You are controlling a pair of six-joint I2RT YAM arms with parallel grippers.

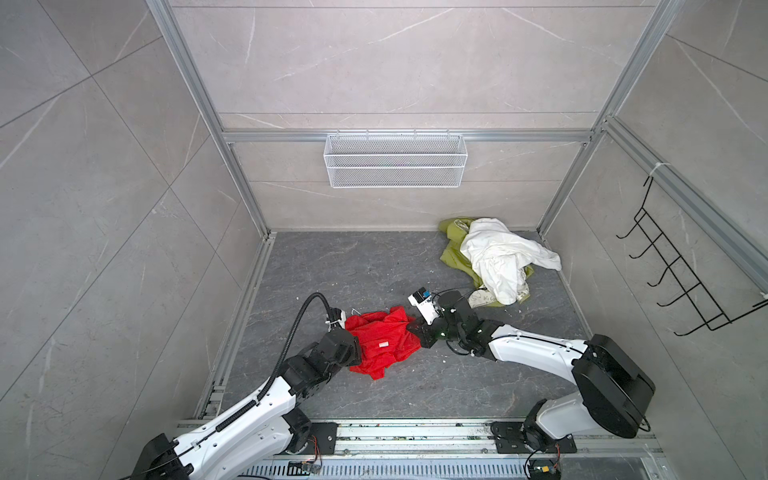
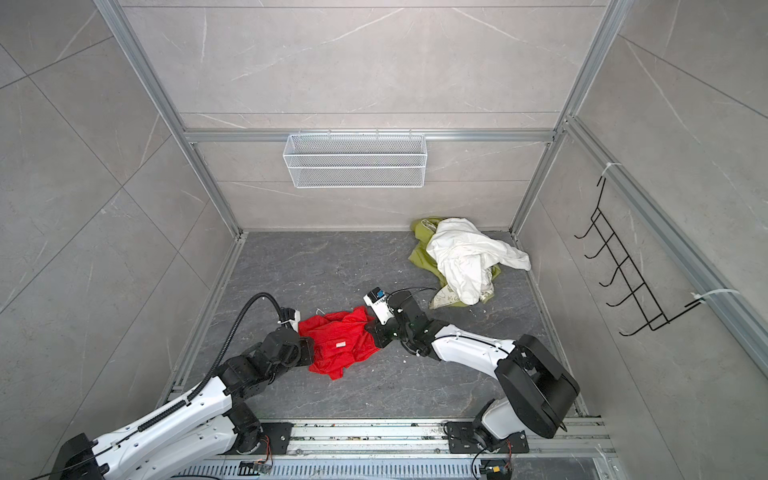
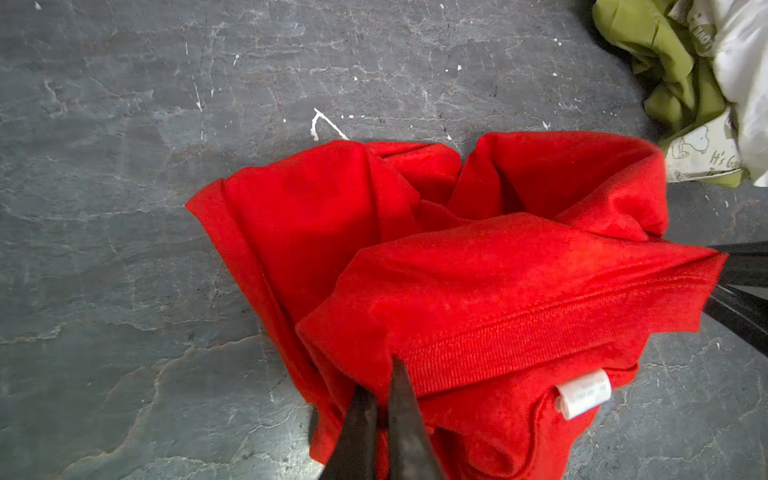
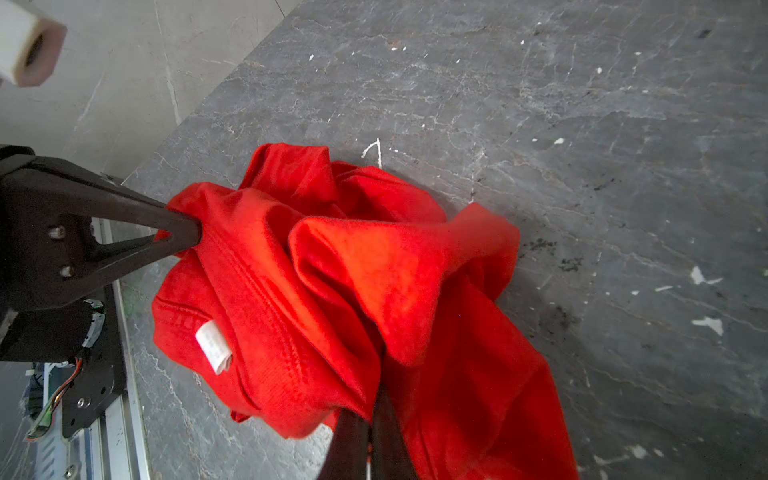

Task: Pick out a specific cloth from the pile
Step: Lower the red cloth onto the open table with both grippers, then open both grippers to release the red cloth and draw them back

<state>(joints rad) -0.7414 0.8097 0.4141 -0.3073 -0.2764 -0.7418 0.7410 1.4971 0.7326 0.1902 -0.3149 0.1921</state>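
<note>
1. Floor (image 1: 374, 266): dark grey stone slab. I see it carrying every item below.

2. The pile (image 1: 494, 259): white garment (image 1: 498, 253) heaped over an olive-green garment (image 1: 453, 249) with a pale printed patch, at the far right corner of the floor in both top views. I count two pieces in it.

3. The cloth (image 1: 382, 338): bright red, crumpled, lying on the floor near the front, well apart from the pile. I have it between my two arms.

4. Left gripper (image 3: 388, 374): jaws pressed together, pinching a fold of the cloth at its ribbed hem, as my left wrist view shows.

5. Right gripper (image 4: 374, 409): jaws pressed together on the opposite edge of the cloth.

6. Label (image 3: 584, 392): small, white, sewn to the cloth, just beside the ribbed hem.
</note>
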